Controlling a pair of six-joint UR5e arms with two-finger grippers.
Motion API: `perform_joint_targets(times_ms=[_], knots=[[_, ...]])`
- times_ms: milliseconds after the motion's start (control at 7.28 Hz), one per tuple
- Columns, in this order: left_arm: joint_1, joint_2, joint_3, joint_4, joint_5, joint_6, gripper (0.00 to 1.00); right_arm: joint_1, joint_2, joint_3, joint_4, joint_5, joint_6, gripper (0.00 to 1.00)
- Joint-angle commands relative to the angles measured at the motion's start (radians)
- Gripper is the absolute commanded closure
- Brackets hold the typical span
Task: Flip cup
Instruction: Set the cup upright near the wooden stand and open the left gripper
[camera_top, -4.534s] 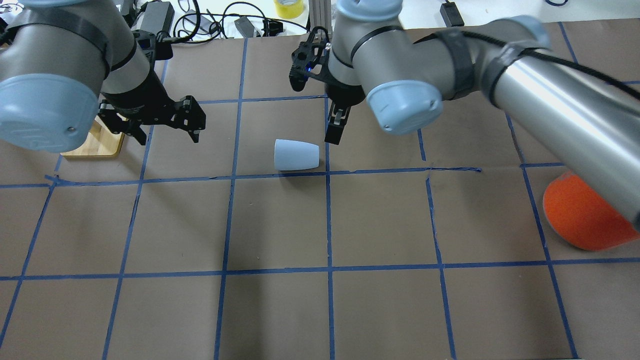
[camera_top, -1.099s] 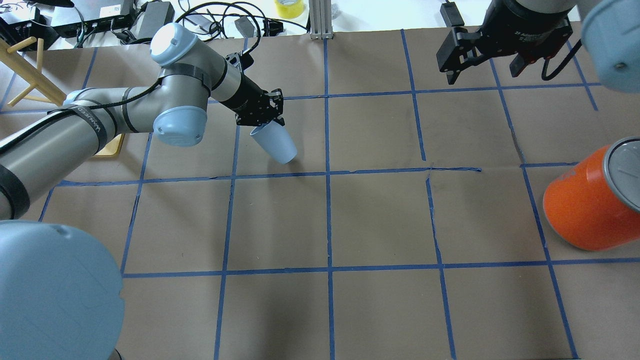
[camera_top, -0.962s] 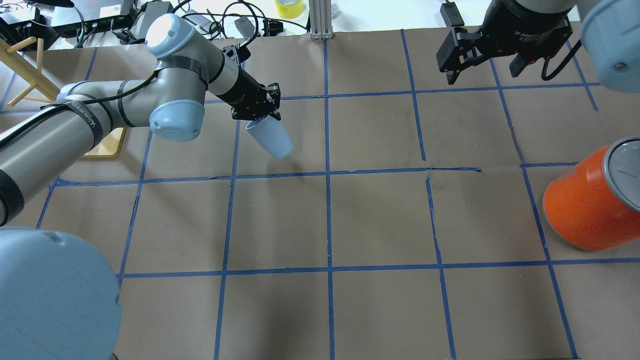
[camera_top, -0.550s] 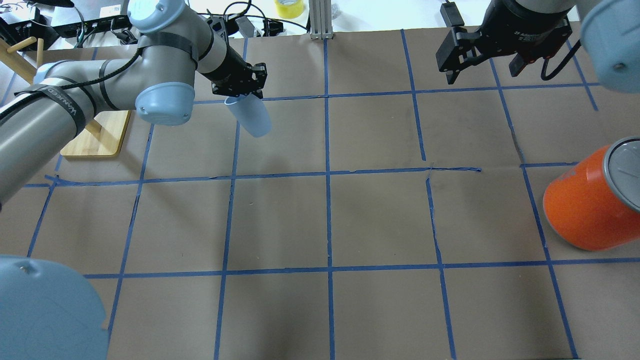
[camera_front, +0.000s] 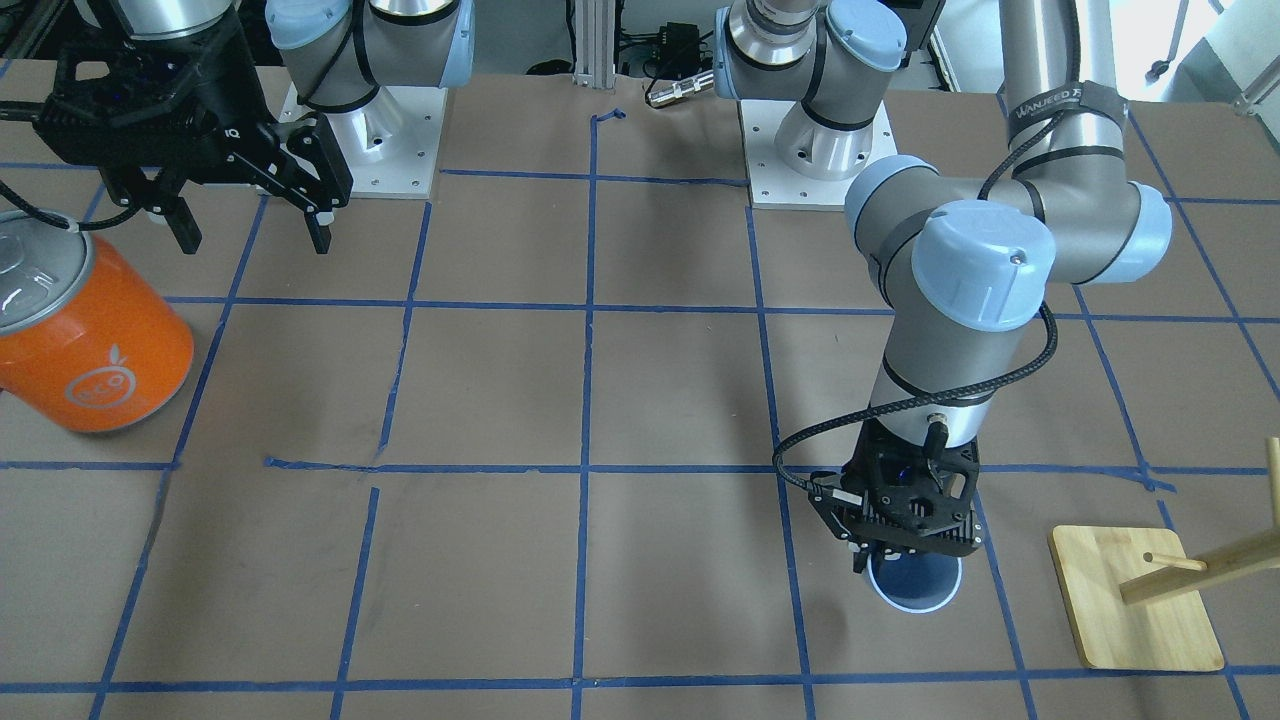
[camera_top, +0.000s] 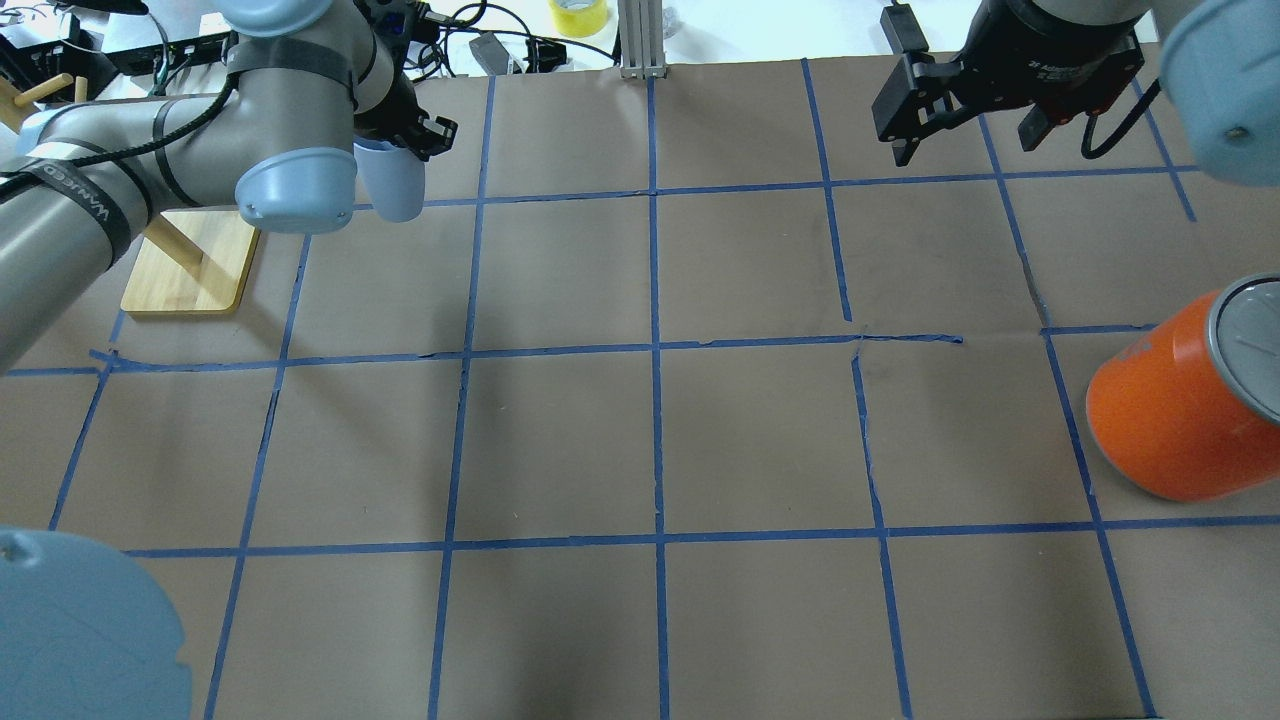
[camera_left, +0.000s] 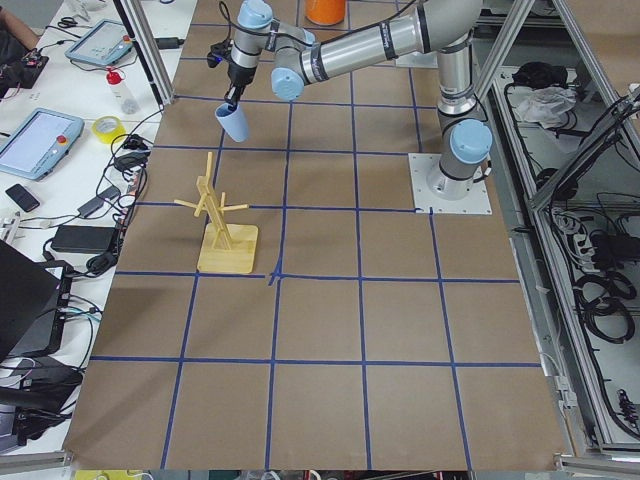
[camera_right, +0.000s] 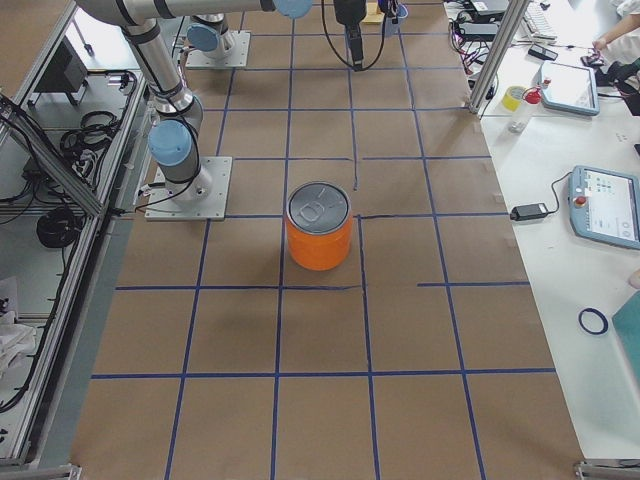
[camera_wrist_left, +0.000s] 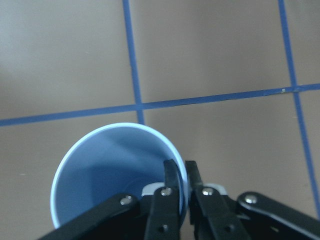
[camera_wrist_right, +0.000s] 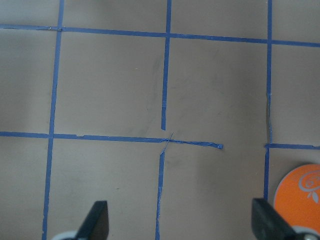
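Observation:
The pale blue cup (camera_top: 392, 185) hangs upright, mouth up, from my left gripper (camera_top: 405, 140) over the far left part of the table. The left wrist view shows the gripper (camera_wrist_left: 182, 186) shut on the cup's (camera_wrist_left: 107, 175) rim, one finger inside and one outside. The front view looks down into the cup's (camera_front: 918, 590) blue inside, just below the gripper (camera_front: 908, 545). Its base hangs clear of the paper. It also shows in the left side view (camera_left: 235, 123). My right gripper (camera_top: 965, 142) is open and empty at the far right (camera_front: 255, 238).
A large orange can (camera_top: 1170, 420) with a silver lid stands at the right edge (camera_front: 90, 340). A wooden peg stand on a square base (camera_top: 190, 262) is just left of the cup (camera_front: 1135, 610). Cables and boxes lie beyond the far edge.
The cup lay on its side 4.5 s ago. My left gripper has since carried it forward and to the left and turned it from tilted to upright. The right arm has risen and moved to the right.

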Motion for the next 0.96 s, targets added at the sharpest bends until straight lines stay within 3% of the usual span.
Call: perform_joint_targets(times_ms=[0, 275, 824], knots=[[0.065, -0.021, -0.128, 0.212, -0.065, 0.072, 1.0, 0.001, 0.0, 0.0, -0.002, 0.0, 0.0, 0.0], [0.101, -0.021, -0.168, 0.256, -0.124, 0.096, 1.0, 0.001, 0.0, 0.0, -0.002, 0.001, 0.0, 0.0], [0.125, -0.021, -0.245, 0.276, -0.135, 0.112, 1.0, 0.001, 0.0, 0.0, 0.0, 0.001, 0.0, 0.0]])
